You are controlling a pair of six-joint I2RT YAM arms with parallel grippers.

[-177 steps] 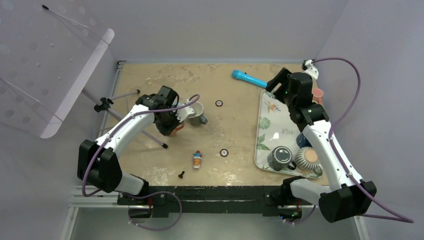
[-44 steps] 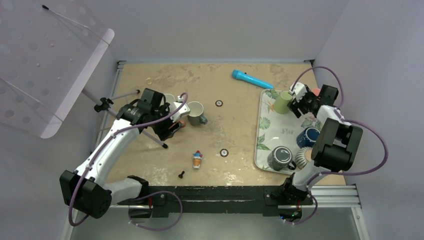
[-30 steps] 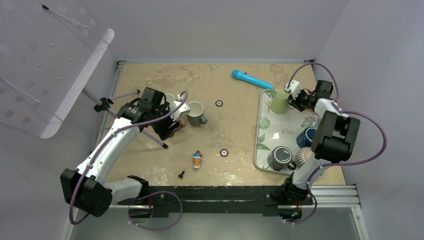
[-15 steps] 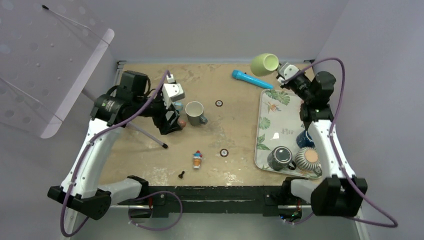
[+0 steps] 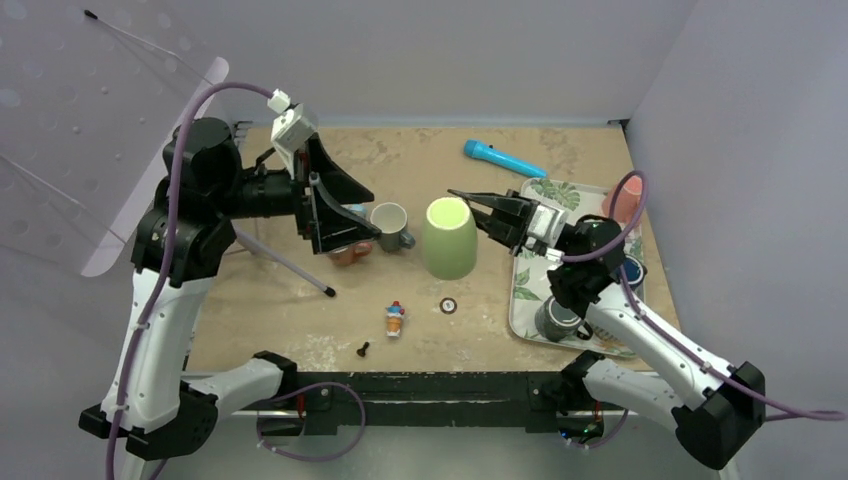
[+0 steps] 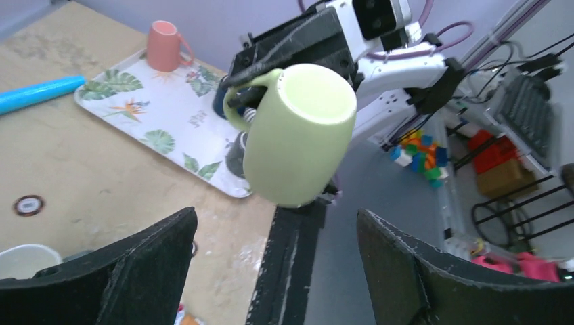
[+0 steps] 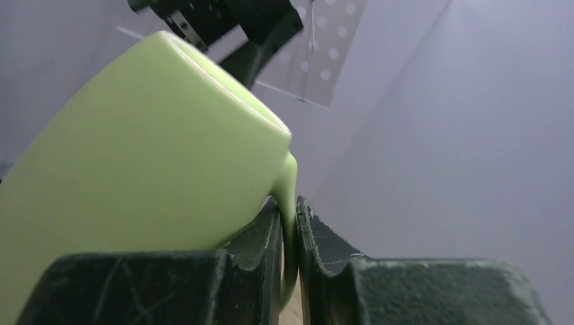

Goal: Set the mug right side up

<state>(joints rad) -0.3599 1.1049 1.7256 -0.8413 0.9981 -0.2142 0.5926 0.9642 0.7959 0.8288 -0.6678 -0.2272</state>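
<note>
Pinching the green mug (image 5: 449, 240) by its handle between nearly closed jaws, the right hand (image 7: 289, 222) holds it tilted in the air just left of the tray (image 5: 562, 264), while the left hand (image 6: 274, 265) gapes wide, empty.

- Lime mug (image 5: 449, 237): pale yellow-green, plain, no print.
- Tray (image 5: 540, 262): white, printed with green leaves and orange-tipped flowers.
- Pink mug (image 6: 164, 54): salmon pink, plain.
- Marker (image 5: 497, 157): bright cyan.
- Grey mug (image 5: 392, 226): grey outside, white inside.
- Dark mug (image 5: 548, 320): charcoal.
- Figurine (image 5: 397, 318): red, white and blue.
- Counter (image 5: 420, 160): tan, mottled with paler patches.
- Left tool (image 5: 365, 215), right tool (image 7: 290, 223): black.
- Arms (image 5: 160, 320): white, black joints.
- Cables (image 5: 690, 385): purple.
</note>
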